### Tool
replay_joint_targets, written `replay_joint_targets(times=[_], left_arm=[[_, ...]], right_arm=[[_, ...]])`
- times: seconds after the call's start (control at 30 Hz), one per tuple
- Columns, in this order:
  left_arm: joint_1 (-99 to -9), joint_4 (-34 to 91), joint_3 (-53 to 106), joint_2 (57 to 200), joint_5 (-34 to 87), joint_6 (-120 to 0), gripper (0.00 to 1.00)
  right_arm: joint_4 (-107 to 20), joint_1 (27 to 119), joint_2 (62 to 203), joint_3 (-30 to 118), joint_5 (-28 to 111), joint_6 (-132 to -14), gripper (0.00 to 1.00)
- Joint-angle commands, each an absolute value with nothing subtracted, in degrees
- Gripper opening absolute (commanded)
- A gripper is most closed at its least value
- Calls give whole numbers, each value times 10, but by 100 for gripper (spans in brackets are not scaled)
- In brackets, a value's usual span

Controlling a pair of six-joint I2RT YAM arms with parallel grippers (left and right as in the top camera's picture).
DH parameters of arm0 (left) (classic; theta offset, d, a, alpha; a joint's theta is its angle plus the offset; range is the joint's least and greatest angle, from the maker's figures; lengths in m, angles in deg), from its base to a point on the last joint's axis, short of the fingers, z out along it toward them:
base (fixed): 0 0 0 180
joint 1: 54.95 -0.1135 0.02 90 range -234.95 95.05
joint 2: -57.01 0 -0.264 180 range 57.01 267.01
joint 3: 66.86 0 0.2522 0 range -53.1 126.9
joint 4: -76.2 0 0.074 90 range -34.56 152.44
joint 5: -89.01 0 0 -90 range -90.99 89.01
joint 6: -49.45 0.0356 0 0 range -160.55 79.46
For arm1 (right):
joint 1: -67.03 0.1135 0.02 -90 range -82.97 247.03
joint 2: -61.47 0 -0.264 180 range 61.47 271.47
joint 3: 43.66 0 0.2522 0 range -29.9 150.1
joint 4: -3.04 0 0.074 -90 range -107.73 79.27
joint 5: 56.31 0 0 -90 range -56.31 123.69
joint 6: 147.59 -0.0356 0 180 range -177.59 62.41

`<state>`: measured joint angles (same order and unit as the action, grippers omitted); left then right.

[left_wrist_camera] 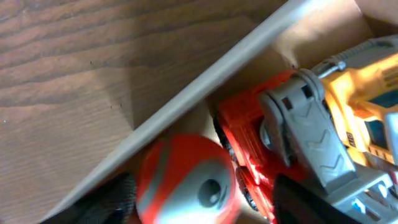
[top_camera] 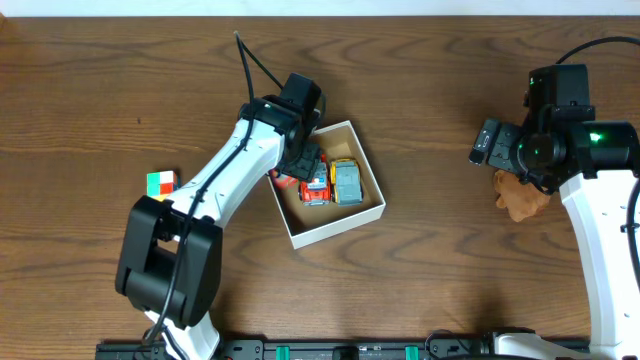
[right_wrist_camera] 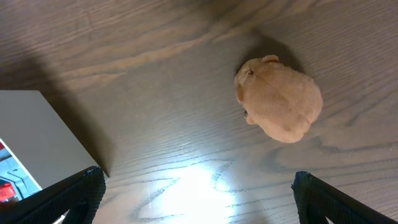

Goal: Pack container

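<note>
The container is a shallow white-walled box with a brown inside, at mid-table. In it lie a red truck and a yellow and grey car. My left gripper reaches into its left corner. In the left wrist view the left gripper is open around a round red and grey toy, with a gap on the right side. This toy lies just inside the rim, beside the red truck. My right gripper is open over bare wood, short of a tan plush toy.
A colour cube sits on the table left of the left arm. The plush toy lies at the right, partly under the right arm. A white wall of the container shows at the left of the right wrist view.
</note>
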<state>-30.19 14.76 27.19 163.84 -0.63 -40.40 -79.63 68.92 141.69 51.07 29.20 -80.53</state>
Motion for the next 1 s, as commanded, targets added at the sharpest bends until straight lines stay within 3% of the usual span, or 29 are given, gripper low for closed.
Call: replay_joint_targets(times=[0.0, 0.43, 0.53, 0.6, 0.67, 0.7, 0.73, 0.83, 0.9, 0.93, 0.97], left_arm=[[-308, 138, 267, 1607, -21, -404, 76], [-310, 88, 267, 1443, -22, -428, 77], [-324, 56, 267, 1434, -68, -529, 77], [-339, 30, 266, 1436, -105, -606, 76], [-357, 17, 262, 1438, -109, -653, 73], [-366, 14, 258, 1439, -109, -669, 69], [-376, 12, 254, 1440, -109, -685, 60], [-401, 12, 240, 1443, -109, -707, 19], [-416, 12, 236, 1450, -109, -711, 7], [-422, 12, 236, 1455, -109, -711, 6], [-426, 13, 236, 1461, -109, -711, 6]], right_arm=[[-795, 685, 1416, 509, 292, -796, 99], [-795, 685, 1416, 509, 292, -796, 99], [-792, 685, 1416, 509, 294, -787, 98], [-791, 685, 1416, 509, 299, -770, 92], [-791, 685, 1416, 509, 309, -753, 77], [-788, 685, 1416, 509, 322, -737, 61], [-786, 685, 1416, 509, 340, -716, 49], [-782, 688, 1416, 509, 393, -675, 19], [-782, 693, 1416, 509, 395, -673, 8], [-781, 696, 1417, 509, 395, -673, 1], [-780, 699, 1418, 509, 395, -673, 1]])
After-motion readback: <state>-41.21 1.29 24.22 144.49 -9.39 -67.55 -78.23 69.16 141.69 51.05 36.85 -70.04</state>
